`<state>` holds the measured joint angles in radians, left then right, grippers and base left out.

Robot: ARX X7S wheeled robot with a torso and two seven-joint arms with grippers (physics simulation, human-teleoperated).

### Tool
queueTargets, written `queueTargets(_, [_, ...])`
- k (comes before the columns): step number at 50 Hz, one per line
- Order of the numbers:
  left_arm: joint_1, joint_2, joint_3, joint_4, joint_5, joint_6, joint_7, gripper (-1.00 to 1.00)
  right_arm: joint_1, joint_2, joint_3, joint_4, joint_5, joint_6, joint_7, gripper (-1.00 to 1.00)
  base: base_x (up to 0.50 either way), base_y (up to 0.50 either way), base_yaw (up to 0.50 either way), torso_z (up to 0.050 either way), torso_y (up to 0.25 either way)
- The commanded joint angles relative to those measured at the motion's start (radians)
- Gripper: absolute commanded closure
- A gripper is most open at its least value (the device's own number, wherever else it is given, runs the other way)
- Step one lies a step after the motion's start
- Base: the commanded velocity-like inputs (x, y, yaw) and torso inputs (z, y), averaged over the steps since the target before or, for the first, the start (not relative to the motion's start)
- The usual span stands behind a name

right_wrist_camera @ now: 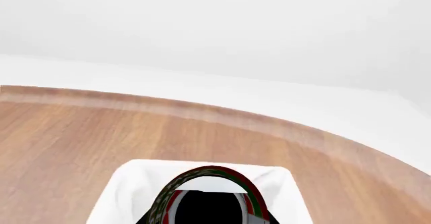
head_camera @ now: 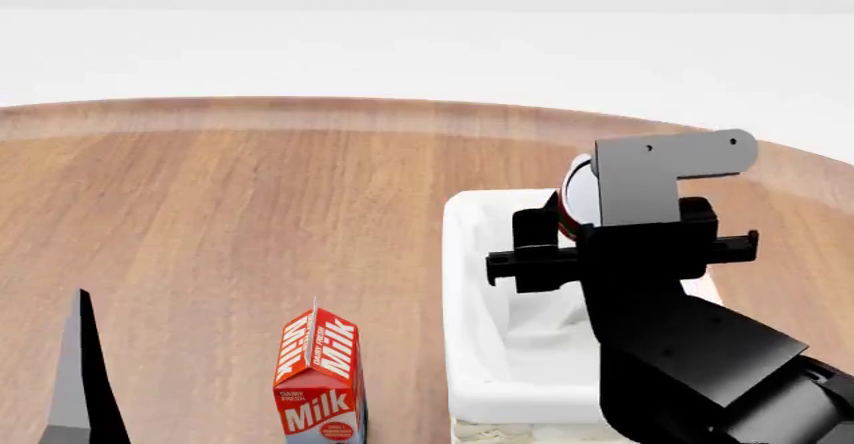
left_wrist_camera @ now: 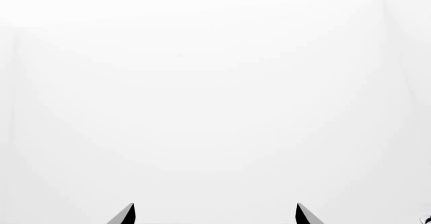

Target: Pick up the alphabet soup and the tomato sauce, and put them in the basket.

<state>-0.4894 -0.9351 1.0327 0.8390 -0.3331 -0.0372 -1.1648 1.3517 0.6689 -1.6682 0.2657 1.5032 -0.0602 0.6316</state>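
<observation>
Red-and-green tomato sauce (head_camera: 574, 199) can held tilted above basket's far end, silver end showing, mostly hidden behind right gripper (head_camera: 587, 249). Cream-white basket (head_camera: 470, 294) with white cloth lining, resting near right on wooden table. Alphabet soup not visible.

surface: round wooden table (head_camera: 240, 194) | on it: basket (head_camera: 470, 294); milk carton (head_camera: 318, 374) upright, near basket
</observation>
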Motion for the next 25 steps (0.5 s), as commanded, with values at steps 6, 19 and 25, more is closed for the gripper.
queueTargets(6, [0.014,0.002,0.000,-0.020,0.006,0.021,0.006,-1.00,-0.146,-0.108,0.011,0.217,-0.034,-0.075,-0.073,1.00,0.00,0.00,0.00,0.000,0.000])
queueTargets(19, [0.025,0.000,-0.001,-0.026,0.009,0.029,0.006,-1.00,-0.171,-0.114,0.018,0.244,-0.025,-0.080,-0.083,1.00,0.00,0.00,0.00,0.000,0.000])
queueTargets(25, [0.021,0.009,0.000,-0.027,0.009,0.020,0.011,-1.00,-0.181,-0.116,0.021,0.257,-0.022,-0.083,-0.089,1.00,0.00,0.00,0.00,0.000,0.002])
